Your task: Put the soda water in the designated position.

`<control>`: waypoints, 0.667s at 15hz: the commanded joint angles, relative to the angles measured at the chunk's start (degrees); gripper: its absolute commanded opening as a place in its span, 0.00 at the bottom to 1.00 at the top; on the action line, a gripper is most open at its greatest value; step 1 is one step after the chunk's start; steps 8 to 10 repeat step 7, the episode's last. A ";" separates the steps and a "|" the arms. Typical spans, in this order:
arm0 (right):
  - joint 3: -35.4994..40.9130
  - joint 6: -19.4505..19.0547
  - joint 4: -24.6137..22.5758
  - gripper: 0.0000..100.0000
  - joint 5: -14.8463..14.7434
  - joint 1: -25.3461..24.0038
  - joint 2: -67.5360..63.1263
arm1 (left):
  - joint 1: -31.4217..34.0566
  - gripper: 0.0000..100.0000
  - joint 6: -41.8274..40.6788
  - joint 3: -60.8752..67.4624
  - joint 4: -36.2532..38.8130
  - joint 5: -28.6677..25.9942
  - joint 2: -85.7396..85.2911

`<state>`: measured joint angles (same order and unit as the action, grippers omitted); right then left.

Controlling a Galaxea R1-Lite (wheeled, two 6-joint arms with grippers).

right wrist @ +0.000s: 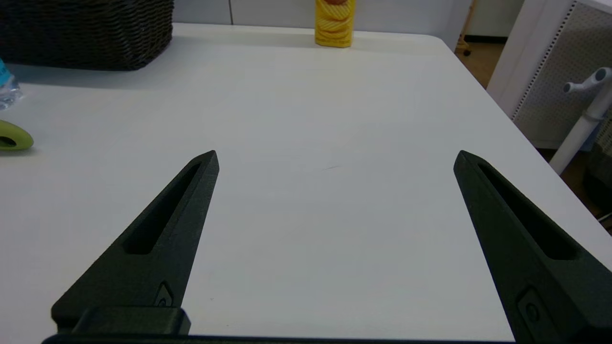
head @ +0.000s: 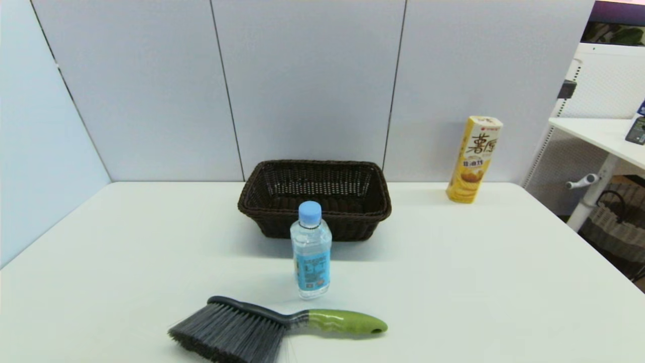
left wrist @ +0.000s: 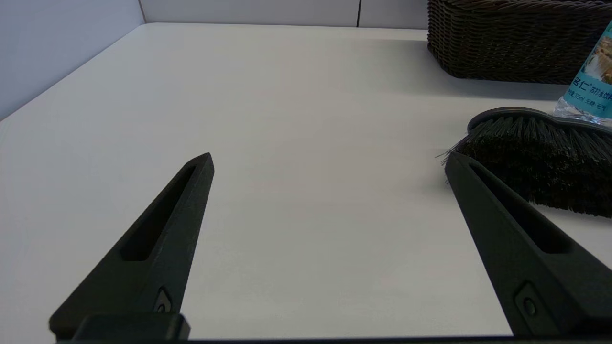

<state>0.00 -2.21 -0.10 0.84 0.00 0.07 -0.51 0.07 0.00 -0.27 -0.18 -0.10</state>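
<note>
The soda water [head: 311,250] is a small clear bottle with a light blue cap and blue label, standing upright mid-table just in front of the basket; its lower part shows in the left wrist view [left wrist: 589,93] and a sliver in the right wrist view [right wrist: 6,88]. My left gripper [left wrist: 330,160] hangs open over bare table, to the bottle's left near the front edge. Over the right half of the table my right gripper [right wrist: 336,157] is open too, holding nothing. Neither arm shows in the head view. The designated position carries no mark that I can see.
A dark brown woven basket [head: 375,189] stands behind the bottle. In front of the bottle lies a hand brush [head: 262,327] with grey bristles and a green handle. A tall yellow snack box [head: 473,159] stands at the back right. The table's right edge [right wrist: 483,81] borders a white desk.
</note>
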 commanded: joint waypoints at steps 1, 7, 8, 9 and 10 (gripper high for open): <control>0.00 0.62 0.01 1.00 -0.58 0.00 -0.07 | -0.02 1.00 0.01 0.00 0.00 0.01 0.01; 0.00 0.80 0.01 1.00 -0.58 0.00 -0.07 | 0.07 1.00 0.01 0.00 0.00 0.01 0.01; 0.00 0.80 0.01 1.00 -0.58 0.00 -0.07 | 0.07 1.00 0.01 0.00 0.00 0.01 0.01; 0.00 0.80 0.01 1.00 -0.58 0.00 -0.07 | 0.07 1.00 0.01 0.00 0.00 0.01 0.01; 0.00 0.80 0.01 1.00 -0.58 0.00 -0.07 | 0.07 1.00 0.01 0.00 0.00 0.01 0.01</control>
